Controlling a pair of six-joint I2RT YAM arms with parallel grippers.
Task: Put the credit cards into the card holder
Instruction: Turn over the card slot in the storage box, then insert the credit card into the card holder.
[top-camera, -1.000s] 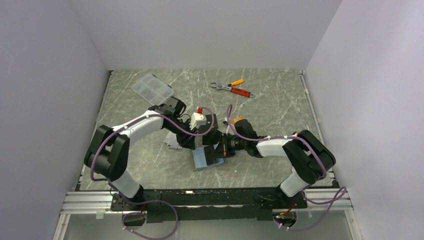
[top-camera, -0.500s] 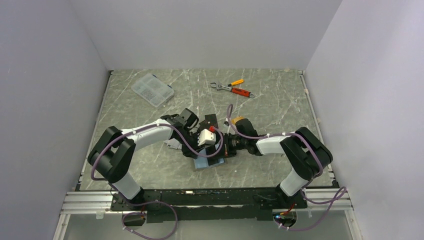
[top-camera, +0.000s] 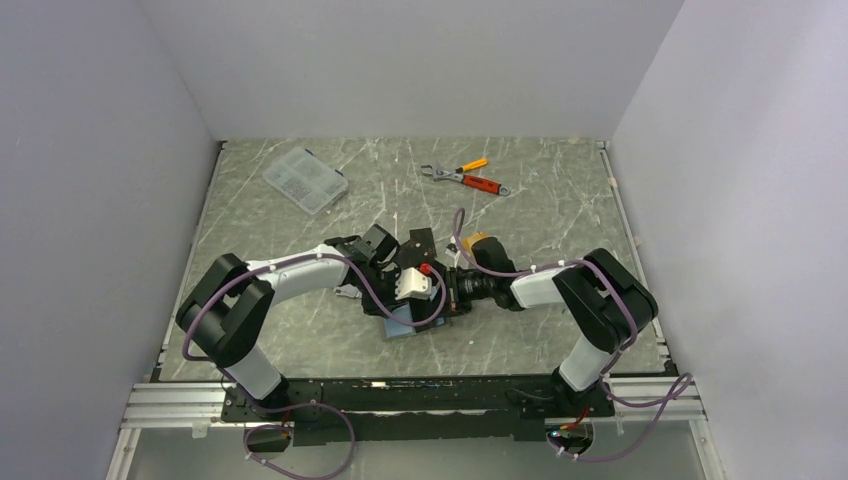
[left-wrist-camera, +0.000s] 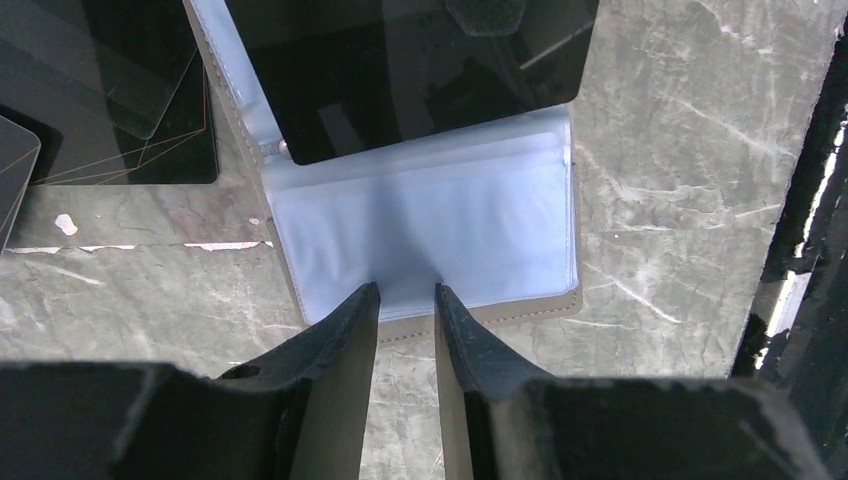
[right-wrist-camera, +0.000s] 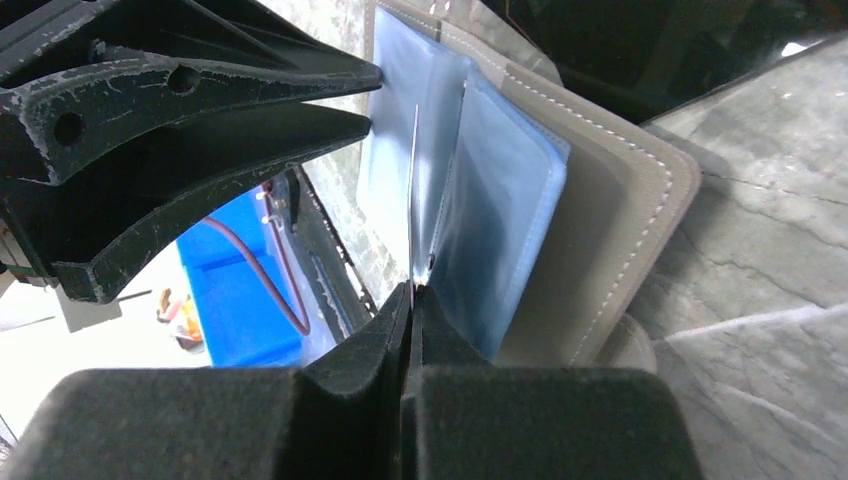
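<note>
Both claws are crowding in on the card holder (left-wrist-camera: 430, 220), which lies open on the table (left-wrist-camera: 700, 150) with its blue-grey lining up. Our left gripper (left-wrist-camera: 406, 295) has its fingers a sliver apart with nothing between them. Its tips sit over the holder's near edge, and the lining is just ahead of them. Our right gripper (right-wrist-camera: 412, 290) is pressed tight on a thin sheet seen edge-on. We read that as the black card (left-wrist-camera: 400, 70), lying across the holder's far half, beyond the left claw's tips. Whether its edge is inside a slot, we can't tell. A second dark card (left-wrist-camera: 110, 110) rests on the table off to one side of the left claw. Now the danger: if the card's edge meets a pocket lip instead of the opening, it may buckle or shove the holder along. Unless the left tips truly pin the holder, it slides. Claws this close could also clash
</note>
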